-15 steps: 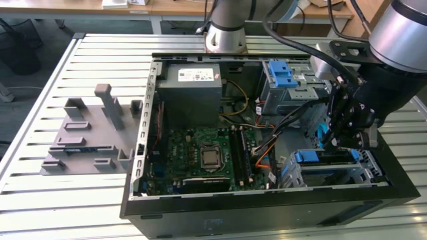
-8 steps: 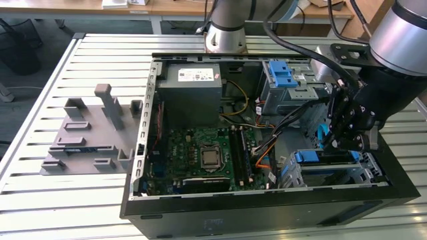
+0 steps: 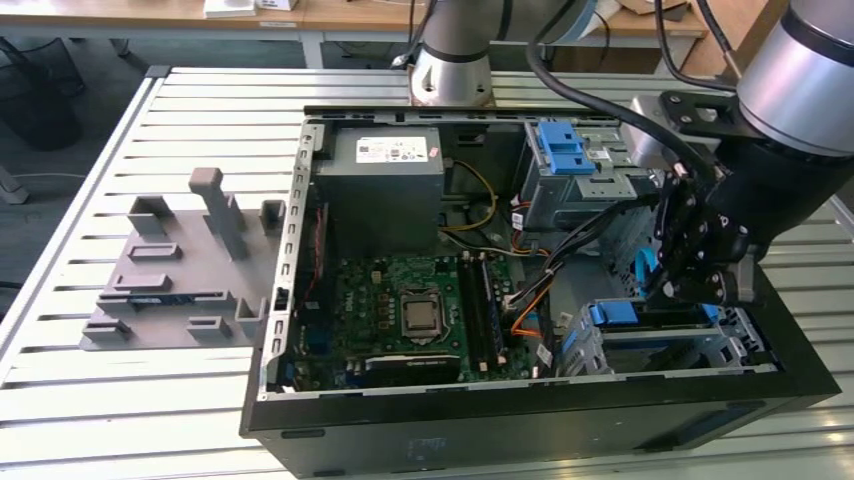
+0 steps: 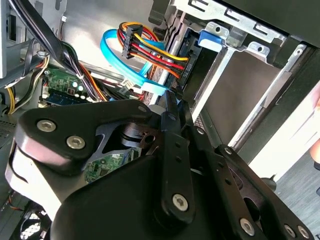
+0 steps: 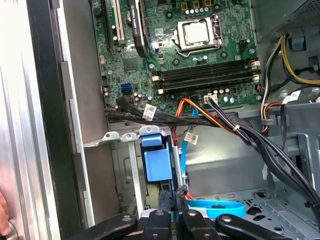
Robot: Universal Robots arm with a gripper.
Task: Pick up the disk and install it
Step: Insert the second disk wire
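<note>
Claw: the gripper (image 3: 694, 285) is hanging inside the open computer case (image 3: 534, 425), low in the corner by the drive cage. In both wrist views its fingers (image 5: 164, 202) are lying almost together at the tips. Whether anything thin is sitting between them I cannot tell.

Disk: the disk (image 5: 154, 165) is sitting in the slot of the grey cage (image 5: 125, 137) just ahead of the fingertips, touching them. Its blue bracket is facing the claw and its metal body is mostly hiding inside the cage. In the exterior view the same blue bracket (image 3: 617, 313) is showing just below the claw.

Blue flat cable: the blue flat cable (image 5: 215, 206) is lying right beside the fingertips. In the second wrist view it (image 4: 125, 60) is looping just past them, together with a red, yellow and black wire bundle (image 4: 160, 55).

Black cables: the black cables (image 5: 225, 122) are running across the case between the claw and the motherboard (image 5: 195, 55).

Motherboard: it is lying flat on the case floor beyond the disk, well apart from the claw.

Grey metal box: the grey metal box (image 3: 387, 190) is standing at the far end of the case from the claw.

Upper cage: the upper cage with a blue latch (image 3: 567, 150) is sitting near the arm, above the claw.

Grey fixture: the grey fixture (image 3: 174, 270) is resting on the slatted table (image 3: 80, 400), outside the case and far from the claw.
</note>
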